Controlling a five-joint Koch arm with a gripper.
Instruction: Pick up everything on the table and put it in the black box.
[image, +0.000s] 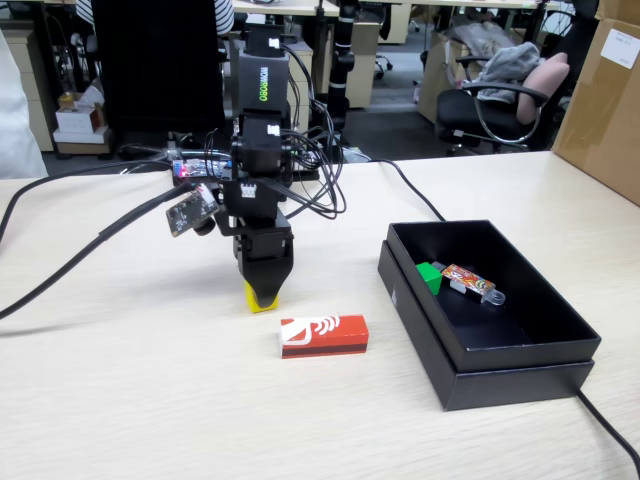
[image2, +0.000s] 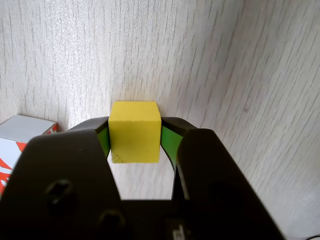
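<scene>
My gripper (image: 262, 295) points straight down at the beige table (image: 150, 400) and is shut on the small yellow cube (image: 256, 299). In the wrist view the yellow cube (image2: 135, 132) sits squeezed between the green-padded fingers (image2: 169, 142) of the gripper (image2: 135, 137), at or just above the tabletop (image2: 225, 65). The red-orange block with the white swirl (image: 323, 335) lies on the table just right of and in front of the gripper; its end shows in the wrist view (image2: 22, 140). The black box (image: 545, 335) stands to the right and holds the green cube (image: 430, 276).
A small multicoloured stick with a clear end (image: 472, 283) lies in the box beside the green cube. Black cables (image: 90, 240) run across the table at the left and behind the arm. A brown cardboard carton (image: 605, 100) stands at the far right.
</scene>
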